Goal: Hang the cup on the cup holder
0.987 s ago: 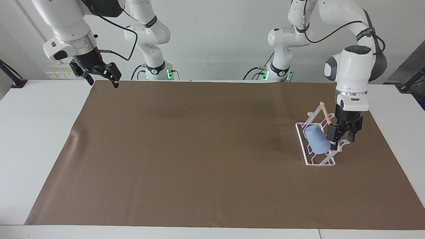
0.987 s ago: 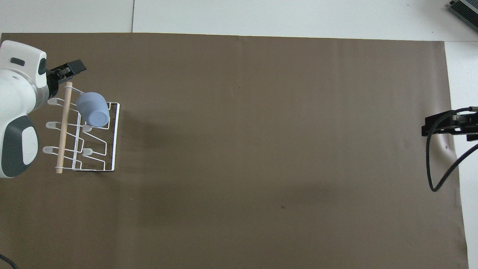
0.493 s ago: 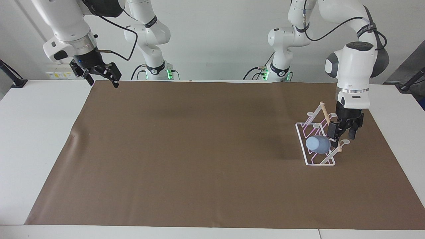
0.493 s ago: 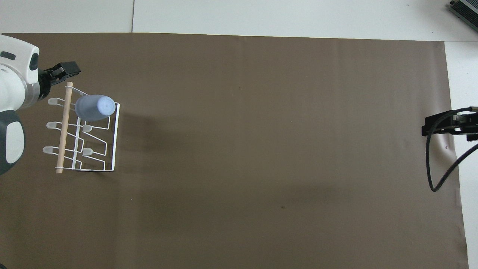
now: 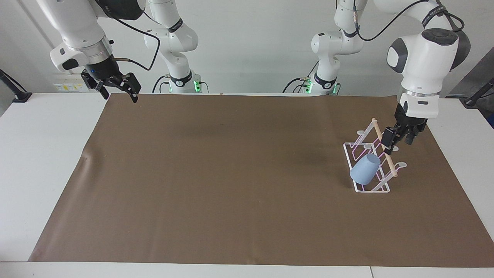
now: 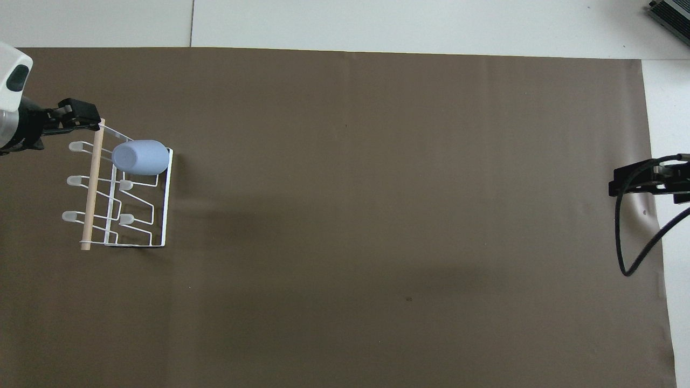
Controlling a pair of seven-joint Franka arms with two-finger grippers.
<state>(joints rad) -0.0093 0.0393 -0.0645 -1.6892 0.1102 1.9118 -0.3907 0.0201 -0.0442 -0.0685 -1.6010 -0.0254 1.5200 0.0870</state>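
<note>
The light-blue cup hangs mouth-down and tilted on a slanted prong of the white wire cup holder, at the holder's end farthest from the robots. It also shows in the overhead view, on the holder beside the wooden rod. My left gripper is open and empty, raised beside the rod and apart from the cup. In the overhead view it is at the rod's farther end. My right gripper waits open and empty in the air over the mat's edge.
The holder stands on a brown mat toward the left arm's end of the table. Its other prongs hold nothing. The right gripper and its cable show over the mat's edge at the right arm's end. White table surrounds the mat.
My left gripper has risen and drawn back from the holder toward the left arm's end. The cup has swung on its prong and now rests more upright, base up.
</note>
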